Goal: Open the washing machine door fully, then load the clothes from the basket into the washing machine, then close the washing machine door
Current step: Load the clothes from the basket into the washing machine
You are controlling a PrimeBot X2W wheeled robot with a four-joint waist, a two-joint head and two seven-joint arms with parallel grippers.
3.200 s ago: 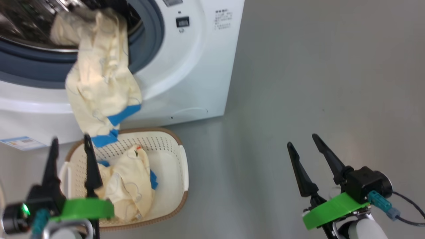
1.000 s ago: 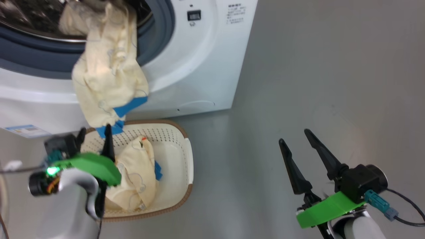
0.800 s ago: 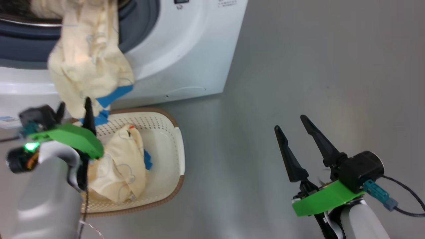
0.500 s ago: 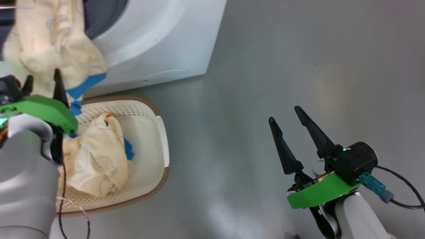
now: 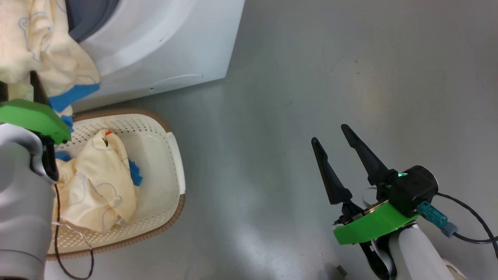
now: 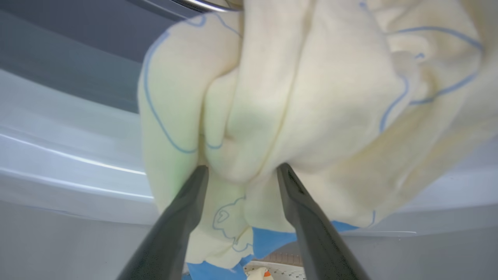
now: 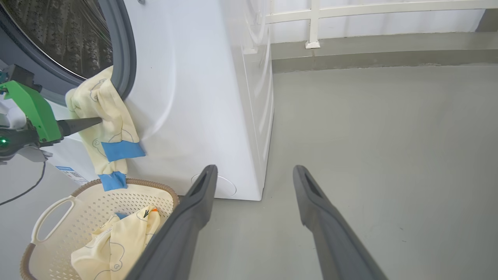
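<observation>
A cream-yellow garment (image 5: 35, 46) with blue cuffs hangs out of the washing machine (image 5: 163, 42) drum mouth, down its white front, above the basket (image 5: 177, 155). My left gripper (image 6: 242, 169) is open, its fingertips pressed into that garment (image 6: 311, 97) with a fold bulging between them. The right wrist view shows the left gripper (image 7: 99, 119) level with the cloth's middle (image 7: 101, 112). A second cream garment (image 5: 97, 182) with a blue piece lies in the basket. My right gripper (image 5: 329, 133) hangs open over bare floor, holding nothing. The door is out of view.
The steel drum (image 7: 58, 31) and grey gasket (image 5: 89, 15) sit behind the hanging garment. Grey floor (image 5: 311, 58) stretches right of the machine. A white railing (image 7: 311, 23) runs along the far wall. A dark cable (image 5: 74, 249) dangles from my left arm beside the basket.
The head camera has swung, sliding machine and basket leftwards. My left gripper has come down from over the basket to the hanging garment and now straddles a fold. The right gripper has stayed open.
</observation>
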